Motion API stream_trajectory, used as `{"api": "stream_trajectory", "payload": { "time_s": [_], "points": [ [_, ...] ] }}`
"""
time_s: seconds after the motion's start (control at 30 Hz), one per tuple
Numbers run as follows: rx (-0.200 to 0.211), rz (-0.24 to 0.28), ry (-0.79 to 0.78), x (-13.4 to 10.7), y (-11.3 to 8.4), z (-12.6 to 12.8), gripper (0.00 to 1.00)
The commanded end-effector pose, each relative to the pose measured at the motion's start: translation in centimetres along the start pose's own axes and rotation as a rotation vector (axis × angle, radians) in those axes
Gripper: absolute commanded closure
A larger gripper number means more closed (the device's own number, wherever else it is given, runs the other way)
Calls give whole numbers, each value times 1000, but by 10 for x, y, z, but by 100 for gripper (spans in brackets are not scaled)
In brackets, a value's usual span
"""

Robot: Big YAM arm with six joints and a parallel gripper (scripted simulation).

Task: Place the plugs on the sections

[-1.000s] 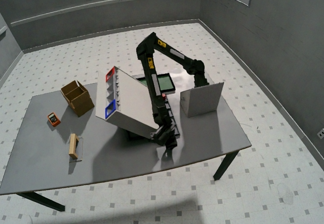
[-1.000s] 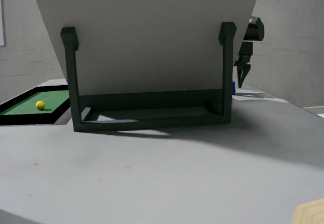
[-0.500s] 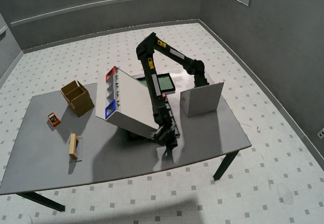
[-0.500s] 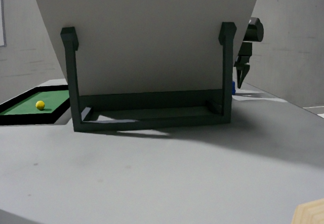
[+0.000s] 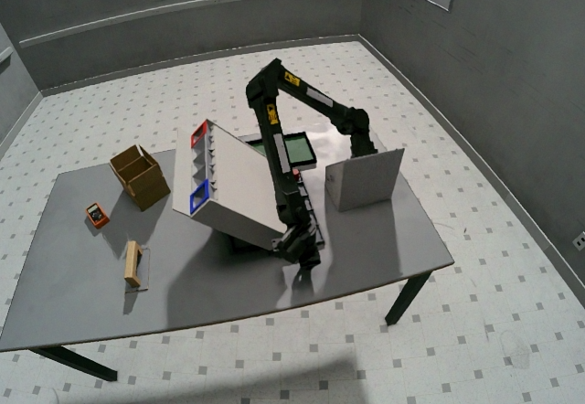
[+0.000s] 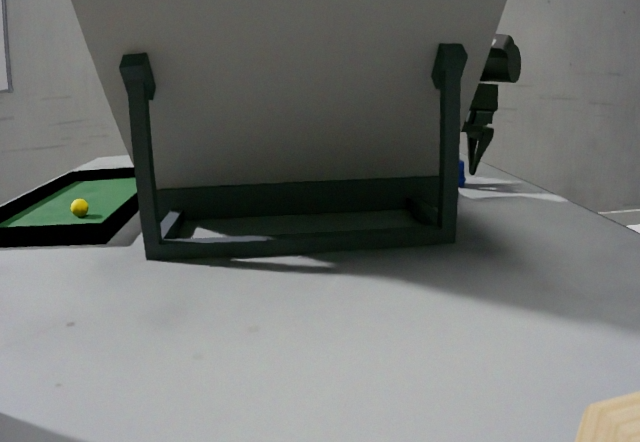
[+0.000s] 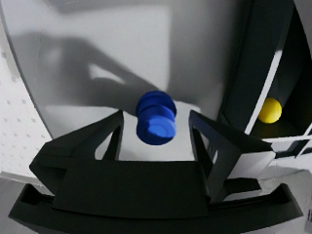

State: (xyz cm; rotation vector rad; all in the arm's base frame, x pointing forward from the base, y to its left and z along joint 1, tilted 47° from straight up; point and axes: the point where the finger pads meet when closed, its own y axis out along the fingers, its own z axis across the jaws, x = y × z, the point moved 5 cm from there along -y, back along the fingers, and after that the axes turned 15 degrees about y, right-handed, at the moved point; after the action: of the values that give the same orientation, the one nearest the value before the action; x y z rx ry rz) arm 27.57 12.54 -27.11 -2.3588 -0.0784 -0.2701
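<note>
My gripper (image 5: 310,266) (image 6: 472,172) (image 7: 156,115) is open and points down beyond the blue end of the row of sections (image 5: 312,209). The blue plug (image 6: 461,174) (image 7: 156,128) stands on the table below, between the spread fingers as seen in the wrist view; nothing is gripped. The red plug (image 5: 296,173) shows at the far end of the sections, partly hidden by the arm; its exact seat cannot be told. The red-banded funnel (image 5: 192,141) and blue-banded funnel (image 5: 206,189) top the sloping cover (image 5: 240,168). A yellow marble (image 7: 269,110) lies in an end section.
Another yellow marble (image 6: 79,207) lies in the green tray (image 5: 299,148) (image 6: 43,203). A grey panel (image 5: 364,180) stands near the arm's base. A cardboard box (image 5: 146,185), an orange meter (image 5: 98,215) and a wooden block (image 5: 132,265) are on the table's other side.
</note>
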Motion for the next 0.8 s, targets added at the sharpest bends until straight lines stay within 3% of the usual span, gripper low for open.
{"api": "stream_trajectory", "payload": {
  "time_s": [0.0, 0.37, 0.4, 0.77],
  "points": [
    [2, 1, 7, 3, 5, 2, 37],
    [2, 1, 7, 3, 5, 2, 37],
    [2, 1, 7, 3, 5, 2, 100],
    [2, 1, 7, 3, 5, 2, 100]
  ]
}}
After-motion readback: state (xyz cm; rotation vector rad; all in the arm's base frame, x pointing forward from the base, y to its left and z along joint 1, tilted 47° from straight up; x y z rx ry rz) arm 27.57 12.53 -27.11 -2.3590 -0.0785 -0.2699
